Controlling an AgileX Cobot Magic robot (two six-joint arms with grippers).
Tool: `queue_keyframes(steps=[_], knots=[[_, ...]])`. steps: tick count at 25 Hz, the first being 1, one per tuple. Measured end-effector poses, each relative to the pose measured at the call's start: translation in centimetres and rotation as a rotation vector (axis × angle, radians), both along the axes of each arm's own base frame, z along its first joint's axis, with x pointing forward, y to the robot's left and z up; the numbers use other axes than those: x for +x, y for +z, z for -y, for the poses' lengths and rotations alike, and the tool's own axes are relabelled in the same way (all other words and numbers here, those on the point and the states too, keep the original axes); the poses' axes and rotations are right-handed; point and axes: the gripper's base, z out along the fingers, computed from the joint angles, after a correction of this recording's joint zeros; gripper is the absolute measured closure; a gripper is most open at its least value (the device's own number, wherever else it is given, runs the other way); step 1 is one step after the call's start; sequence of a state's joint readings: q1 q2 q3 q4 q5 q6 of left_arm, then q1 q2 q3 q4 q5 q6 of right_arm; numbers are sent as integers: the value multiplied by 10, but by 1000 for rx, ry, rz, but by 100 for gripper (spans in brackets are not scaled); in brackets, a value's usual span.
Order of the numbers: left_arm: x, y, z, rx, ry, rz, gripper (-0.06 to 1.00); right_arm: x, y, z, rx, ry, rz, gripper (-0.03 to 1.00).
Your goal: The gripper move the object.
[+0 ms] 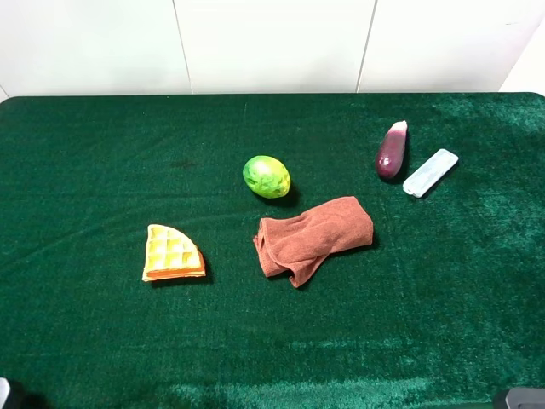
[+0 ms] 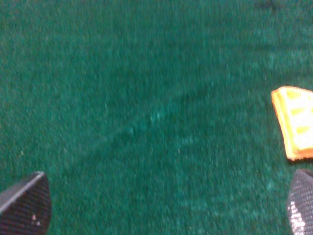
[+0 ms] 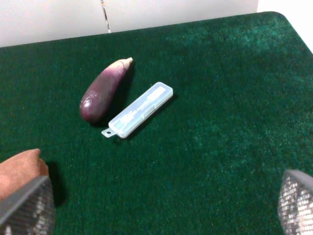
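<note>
A: What lies on the desk?

B: From my high view, the waffle sits left, the cloth right of it, the lime just behind the cloth. Far right, the eggplant lies beside the case, nearly touching.

No readable text, label, brand, number or sign is showing anywhere. The translucent pale-blue plastic case is carrying a pale strip along its lid, but any printing on it is coming through too small and blurred to read.
</note>
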State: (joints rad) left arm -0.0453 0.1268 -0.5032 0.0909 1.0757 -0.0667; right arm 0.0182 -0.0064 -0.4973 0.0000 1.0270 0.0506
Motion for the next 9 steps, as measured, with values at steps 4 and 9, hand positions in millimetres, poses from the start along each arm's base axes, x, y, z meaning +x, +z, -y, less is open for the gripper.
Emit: queue_keyframes(steps=[4, 9], knots=[[-10, 1, 1, 8, 21, 77, -3, 0, 0, 0, 0, 0, 0, 27], [-18, 0, 1, 10, 20, 139, -3, 0, 0, 0, 0, 0, 0, 27]])
